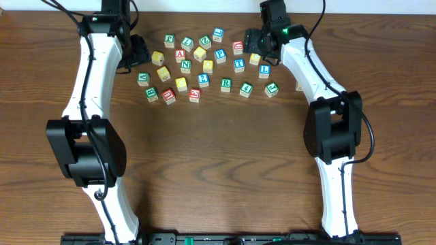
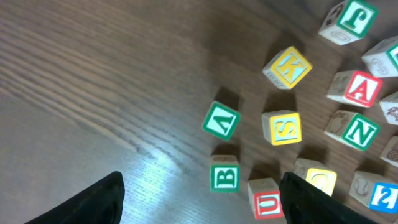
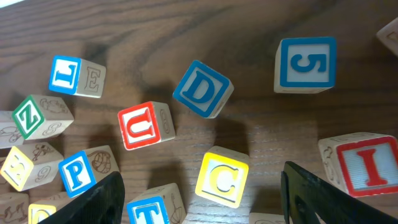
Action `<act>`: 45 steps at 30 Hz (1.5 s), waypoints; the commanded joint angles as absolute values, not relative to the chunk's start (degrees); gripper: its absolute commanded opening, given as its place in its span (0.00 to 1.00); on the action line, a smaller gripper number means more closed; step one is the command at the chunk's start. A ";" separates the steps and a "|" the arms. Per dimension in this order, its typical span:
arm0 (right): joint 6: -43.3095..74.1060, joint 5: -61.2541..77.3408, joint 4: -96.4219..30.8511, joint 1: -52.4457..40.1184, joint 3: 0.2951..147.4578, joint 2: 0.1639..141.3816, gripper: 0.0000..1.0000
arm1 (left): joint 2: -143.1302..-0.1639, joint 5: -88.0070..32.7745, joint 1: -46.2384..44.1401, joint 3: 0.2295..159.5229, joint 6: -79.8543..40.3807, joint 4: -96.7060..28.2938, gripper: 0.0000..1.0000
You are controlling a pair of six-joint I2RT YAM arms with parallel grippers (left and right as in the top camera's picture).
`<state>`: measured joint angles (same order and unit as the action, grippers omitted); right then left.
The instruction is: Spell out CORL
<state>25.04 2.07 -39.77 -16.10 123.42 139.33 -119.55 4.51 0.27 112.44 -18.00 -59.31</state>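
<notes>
Right hand [image 3: 200, 202] released, jaws wide, empty. Yellow C cube [image 3: 222, 177] sits on the table [image 3: 261, 112] between its fingers, slightly off-centre. Recommend centring, then descending square to its faces, clear of the neighbouring T cube [image 3: 149, 208]. Left hand [image 2: 200, 199] released, empty.

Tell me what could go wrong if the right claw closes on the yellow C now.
1. The blue T block sits inside the open right claw beside the yellow C block, so closing may pinch or shove both.
2. The C is skewed to the fingers and could twist out.
3. The red I block lies close to one finger and may get knocked.
</notes>
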 commanded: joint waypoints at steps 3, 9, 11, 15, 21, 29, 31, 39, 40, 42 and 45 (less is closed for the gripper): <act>25.67 -0.10 -38.70 -16.60 123.94 141.23 0.76 | -120.11 5.21 0.25 112.86 -17.67 -60.80 0.79; 26.35 -0.05 -37.93 -16.64 123.94 143.17 0.75 | -120.11 5.19 0.25 112.71 -17.69 -61.06 0.79; 26.35 -0.10 -37.91 -16.67 123.94 143.57 0.72 | -120.11 5.19 0.25 112.71 -17.69 -61.06 0.79; 26.35 -0.89 -37.30 -16.67 123.94 144.03 0.66 | -120.11 5.19 0.25 112.71 -17.69 -61.04 0.79; 27.27 -1.15 -37.26 -16.78 123.94 145.03 0.55 | -120.11 5.19 0.25 112.71 -17.69 -61.04 0.79; 27.42 -1.43 -38.39 -16.78 123.96 145.03 0.38 | -120.11 5.19 0.25 112.71 -17.69 -60.93 0.79; 27.38 -1.43 -38.33 -16.78 123.96 145.03 0.39 | -120.11 5.19 0.23 112.71 -17.72 -60.73 0.79; 25.06 -2.59 -40.14 -17.15 123.94 145.14 0.33 | -120.11 5.19 0.19 112.71 -17.96 -60.53 0.79; 24.51 -2.98 -40.16 -17.21 123.94 145.14 0.33 | -120.11 5.19 0.19 112.71 -17.96 -60.53 0.79; 22.70 -3.55 -40.05 -17.26 123.94 145.14 0.33 | -120.11 5.19 0.19 112.71 -17.96 -60.55 0.79; 20.29 -3.53 -39.83 -17.23 123.94 145.14 0.32 | -120.11 5.19 0.19 112.71 -17.96 -60.55 0.79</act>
